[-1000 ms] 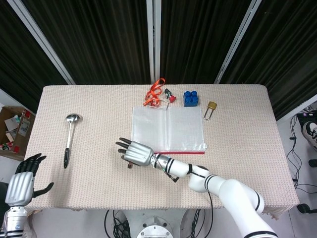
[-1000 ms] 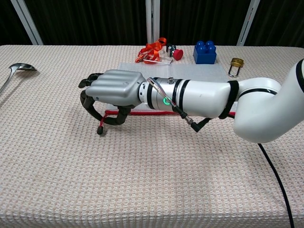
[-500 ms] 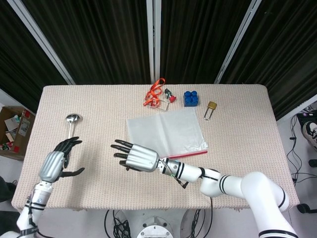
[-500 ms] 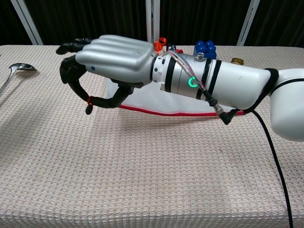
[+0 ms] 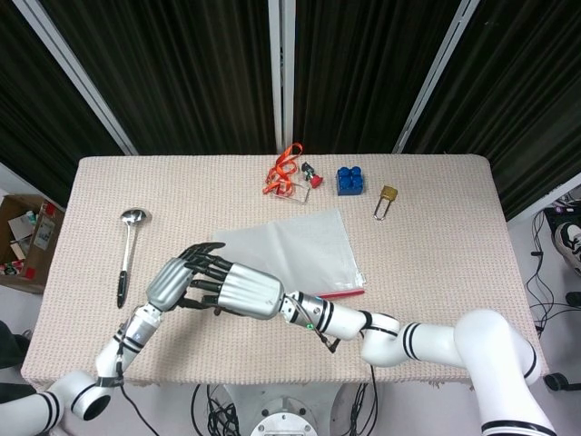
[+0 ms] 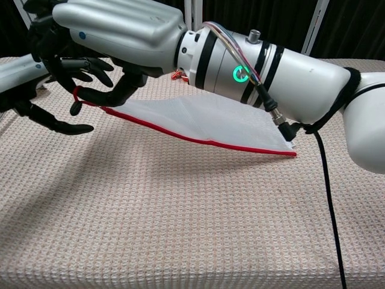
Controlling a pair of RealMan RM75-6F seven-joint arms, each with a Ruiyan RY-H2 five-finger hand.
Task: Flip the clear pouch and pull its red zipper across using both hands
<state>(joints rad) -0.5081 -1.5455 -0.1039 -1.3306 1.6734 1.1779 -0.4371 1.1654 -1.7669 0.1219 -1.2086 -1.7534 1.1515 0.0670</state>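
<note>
The clear pouch (image 5: 295, 247) lies skewed at mid-table, its red zipper (image 5: 346, 292) along the near edge. My right hand (image 5: 243, 291) pinches the zipper's left end and holds that corner off the cloth, so the pouch (image 6: 204, 117) slopes down to the right, where its far corner still touches the table. From the chest view the red zipper (image 6: 180, 135) runs from the right hand (image 6: 114, 27) down to the right. My left hand (image 5: 179, 277) sits close against the right hand's fingers. Its dark fingers (image 6: 60, 126) are spread just beside the zipper end, holding nothing I can see.
A metal ladle (image 5: 126, 256) lies at the left of the table. Along the far edge sit an orange lanyard (image 5: 285, 169), a small red item (image 5: 314, 178), a blue brick (image 5: 349, 180) and a brass padlock (image 5: 387, 202). The tablecloth's front edge (image 5: 272, 380) is near the arms.
The right hand has risen and swung left, lifting the pouch's left corner and turning the pouch. The left hand came up from the table's front left corner to meet it.
</note>
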